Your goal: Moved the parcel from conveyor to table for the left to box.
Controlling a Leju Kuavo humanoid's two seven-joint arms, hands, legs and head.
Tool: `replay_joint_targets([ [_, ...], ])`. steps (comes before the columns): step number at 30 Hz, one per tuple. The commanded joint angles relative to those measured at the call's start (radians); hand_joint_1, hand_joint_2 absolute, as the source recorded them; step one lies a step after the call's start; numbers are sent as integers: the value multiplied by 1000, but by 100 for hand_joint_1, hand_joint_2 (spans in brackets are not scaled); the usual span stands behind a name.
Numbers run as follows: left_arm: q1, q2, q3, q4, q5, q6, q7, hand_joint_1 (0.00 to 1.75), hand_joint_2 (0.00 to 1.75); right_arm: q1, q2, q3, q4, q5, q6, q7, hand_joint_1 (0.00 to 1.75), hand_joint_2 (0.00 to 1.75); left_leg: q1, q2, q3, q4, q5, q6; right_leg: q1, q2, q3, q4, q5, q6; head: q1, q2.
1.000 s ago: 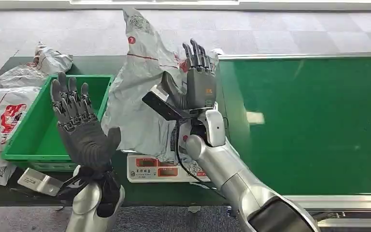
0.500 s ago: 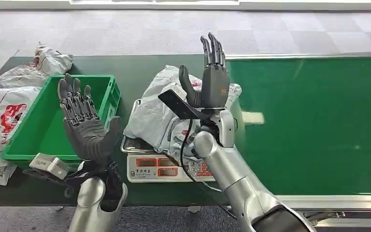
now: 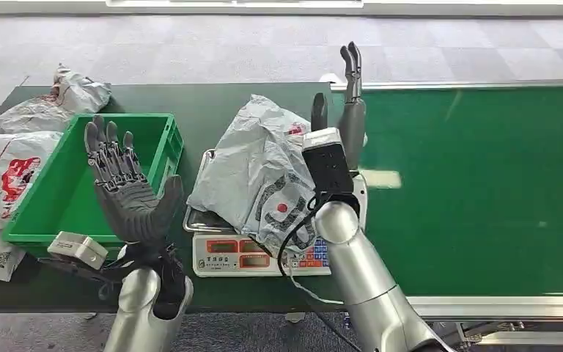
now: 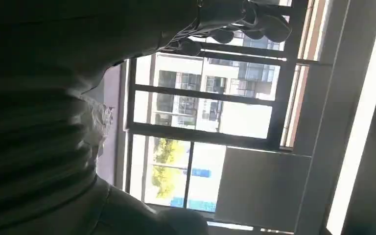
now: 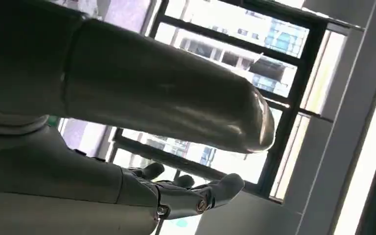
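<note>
One grey parcel (image 3: 260,172) lies crumpled on one weighing scale (image 3: 223,257), which stands at the near edge of the dark green table (image 3: 212,99), between the green crate and the conveyor. The parcel covers most of the scale pan and droops over part of the front panel.

The right hand (image 3: 344,103) is raised edge-on just beside the parcel's right side, fingers straight and pointing up, thumb apart; it holds nothing. Whether it touches the parcel cannot be told.

The left hand (image 3: 126,191) is raised in front of the crate, palm showing, fingers spread and upright; it holds nothing.

One green crate (image 3: 37,220) sits toward the left end of the table, its interior bare. Three further bagged parcels (image 3: 4,172) lie at the table's left edge, beside and behind the crate.

One green conveyor (image 3: 484,183) adjoins the table on the right; its belt carries one pale reflection.
</note>
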Motion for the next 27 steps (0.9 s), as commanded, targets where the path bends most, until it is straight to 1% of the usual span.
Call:
replay_joint_targets([
  [1, 17, 17, 30, 16, -25, 21, 9, 0, 175, 54, -20, -49, -128, 64, -151, -90, 0, 0, 0, -1, 3, -2, 0, 0, 1, -2, 3, -2, 0, 0, 0, 0],
  [2, 13, 22, 22, 33, -33, 24, 18, 0, 175, 101, -11, -98, -258, 136, -203, -147, 0, 0, 0, -1, 3, -3, 0, 0, 1, -3, 4, -3, -1, 0, 0, 0],
  [3, 11, 25, 17, 42, -43, 28, 24, 0, 175, 129, -11, -120, -348, 175, -203, -147, 0, 0, 0, -3, 4, -3, 0, 1, 1, -4, 5, -3, -1, 0, 0, 0],
  [4, 11, 25, 17, 42, -43, 28, 24, 0, 175, 129, -11, -120, -348, 175, -203, -147, 0, 0, 0, -5, 1, -1, 0, 0, 0, -7, 3, -1, -2, 0, 0, 0],
  [5, 11, 25, 17, 42, -43, 28, 24, 0, 175, 129, -11, -120, -348, 175, -203, -147, 0, 0, 0, -6, 2, -2, 0, 1, 1, -8, 5, -2, -2, 0, 0, 0],
  [6, 9, 22, 18, 61, -59, 34, 24, 0, 175, 185, -11, -142, -514, 237, -203, -147, 0, 175, 0, -5, 2, -1, 0, 1, 0, -6, 3, -1, -2, 0, 0, 0],
  [7, 7, 24, 17, 66, -68, 37, 29, 0, 175, 199, -11, -146, -573, 255, -203, -147, 0, 175, 0, -4, 3, -2, -1, 1, 0, -5, 4, -2, -2, 0, 0, 0],
  [9, -29, 41, 19, 138, -165, 94, 65, 0, 175, 256, -11, -153, -746, 282, -203, -147, 0, 175, 0, -8, 2, -2, -1, 1, 1, -10, 5, -2, -3, 0, 0, 0],
  [10, -44, 45, 23, 161, -172, 94, 71, 0, 175, 269, -11, -146, -774, 286, -203, -147, 0, 175, 0, -9, 1, -1, 0, 1, 0, -11, 3, -1, -2, 0, 0, 0],
  [11, -85, 59, 26, 221, -231, 120, 86, 0, 175, 290, -11, -140, -828, 293, -203, -147, 0, 175, -1, -9, -1, -1, 0, 1, -1, -11, 2, 0, -2, 0, 0, 0],
  [12, -131, 66, 28, 283, -265, 119, 103, 0, 175, 305, -11, -127, -866, 296, -203, -147, 0, 175, 0, -10, 1, -2, 0, 1, 0, -13, 4, -2, -3, 0, 0, 0],
  [14, -202, 71, 41, 377, -295, 99, 106, 0, 175, 322, -11, -97, -908, 272, -203, -147, 0, 175, 0, -10, 2, -2, 0, 1, 0, -12, 5, -2, -3, 0, 0, 0],
  [15, -202, 71, 41, 377, -295, 99, 106, 0, 175, 322, -11, -97, -908, 272, -203, -147, 0, 175, 0, -10, 2, -3, 0, 1, 0, -13, 6, -3, -2, 0, 0, 0],
  [17, -202, 71, 41, 377, -295, 99, 106, 0, 175, 322, -11, -97, -908, 272, -203, -147, 0, 175, -1, -5, 0, -1, -1, 1, 0, -8, 2, -1, -1, 1, 0, 0],
  [19, -241, 74, 36, 421, -318, 92, 114, 0, 175, 323, -11, -88, -925, 269, -203, -147, 0, 175, 0, -4, 3, -3, 0, 2, 0, -7, 4, -3, 0, 0, 0, 0],
  [22, -329, 81, 5, 518, -418, 66, 151, 0, 175, 336, -11, -55, -944, 244, -203, -147, 0, 175, 0, -5, 0, -1, 0, 1, 0, -8, 2, -1, -1, 0, 0, 0],
  [23, -364, 85, -17, 557, -436, 33, 167, 0, 175, 334, -11, -16, -973, 294, -203, -74, 0, 175, 0, -7, 1, -2, 1, 1, 1, -10, 3, -2, -1, 0, 0, 0],
  [24, -397, 82, -35, 605, -480, 12, 192, 0, 175, 350, -11, -41, -924, 216, -203, -147, 0, 175, 0, -6, 2, -2, 1, 1, 0, -10, 4, -2, -1, 0, 0, 0],
  [25, -397, 82, -35, 605, -480, 12, 192, 0, 175, 350, -11, -41, -924, 216, -203, -147, 0, 175, 0, -5, 1, -1, 1, 2, 0, -8, 3, -1, -1, 0, 0, 0],
  [26, -429, 83, -51, 654, -485, 1, 190, 0, 175, 369, -11, -29, -920, 215, -203, -147, 0, 175, 0, -6, 3, -2, 1, 2, 1, -10, 6, -3, 0, 0, 0, 0],
  [27, -447, 88, -69, 685, -521, -22, 220, 0, 175, 362, -11, -28, -906, 212, -203, -141, 0, 175, 0, -5, 3, -3, 1, 2, 0, -9, 5, -3, 0, 0, 0, 0],
])
